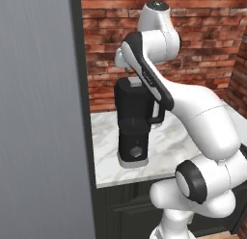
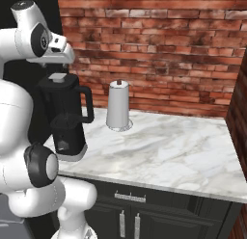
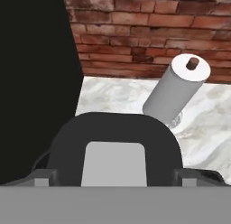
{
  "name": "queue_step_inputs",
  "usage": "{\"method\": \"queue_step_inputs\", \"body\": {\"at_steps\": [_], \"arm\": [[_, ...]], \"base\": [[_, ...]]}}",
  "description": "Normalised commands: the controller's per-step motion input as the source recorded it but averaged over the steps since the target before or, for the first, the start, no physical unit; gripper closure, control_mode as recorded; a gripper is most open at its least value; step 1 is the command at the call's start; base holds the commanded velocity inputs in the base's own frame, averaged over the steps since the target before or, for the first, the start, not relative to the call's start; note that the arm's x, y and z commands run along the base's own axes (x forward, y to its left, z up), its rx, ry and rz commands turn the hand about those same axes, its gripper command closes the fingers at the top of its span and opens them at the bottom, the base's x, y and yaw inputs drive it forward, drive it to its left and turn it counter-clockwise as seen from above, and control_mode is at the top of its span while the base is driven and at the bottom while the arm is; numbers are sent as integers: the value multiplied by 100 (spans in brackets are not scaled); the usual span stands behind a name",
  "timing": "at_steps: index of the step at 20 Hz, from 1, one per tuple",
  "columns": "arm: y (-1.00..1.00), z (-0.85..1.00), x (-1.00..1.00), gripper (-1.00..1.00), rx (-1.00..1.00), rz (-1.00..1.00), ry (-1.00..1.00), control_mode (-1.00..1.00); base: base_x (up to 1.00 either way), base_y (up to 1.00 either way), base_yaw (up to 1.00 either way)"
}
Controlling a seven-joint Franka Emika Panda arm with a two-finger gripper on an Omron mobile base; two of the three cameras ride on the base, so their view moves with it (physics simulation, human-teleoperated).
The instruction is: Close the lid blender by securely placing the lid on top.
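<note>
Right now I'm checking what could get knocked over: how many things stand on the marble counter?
2. The blender stands at the counter's left end with the lid on top; a pale grey canister stands to its right near the brick wall. The arm may hide others.

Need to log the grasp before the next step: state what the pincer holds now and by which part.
Cannot be told. The pincer sits low over the lid on the blender, fingertips either side of its grey knob, but contact isn't visible.

grey canister [image 2: 118, 105] on marble counter [image 2: 183, 156]
</note>
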Motion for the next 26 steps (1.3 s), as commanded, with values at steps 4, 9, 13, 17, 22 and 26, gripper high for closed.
{"method": "queue_step_inputs", "body": {"at_steps": [4, 9, 13, 17, 22, 26], "arm": [[-59, 0, -29, -100, 12, 1, -13, -100], [-91, -2, -46, -100, 22, 1, -14, -100], [-100, -6, -69, -100, 24, 0, -16, -100], [-92, -26, -90, -100, 18, 0, -18, -100], [-54, -50, -88, -100, 3, 0, -12, -100], [-26, -54, -64, -100, -1, 0, -5, -100]], "base": [[0, 0, 0], [0, 0, 0], [0, 0, 0], [0, 0, 0], [0, 0, 0], [0, 0, 0]]}}
